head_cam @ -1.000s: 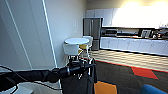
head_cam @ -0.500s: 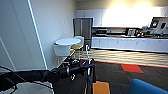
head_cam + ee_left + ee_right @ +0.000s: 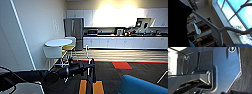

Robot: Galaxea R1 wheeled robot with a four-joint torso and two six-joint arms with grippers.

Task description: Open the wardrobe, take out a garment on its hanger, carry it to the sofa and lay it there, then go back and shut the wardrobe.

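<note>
At lower right, sofa (image 3: pixel 143 86) newly nearer.

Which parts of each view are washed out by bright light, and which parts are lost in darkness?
Head view: glare bleaches the upper cabinets above the counter, while the arm reads as a dark shape. Left wrist view: the window is very bright, and black fabric shows no detail. Right wrist view: mostly dim and shadowed.

No legible text, labels, brands, numbers or signs, kitchen cabinets (image 3: pixel 120 17) unmarked, fridge (image 3: pixel 73 31) front blank, wall (image 3: pixel 42 27) notice unreadable
</note>
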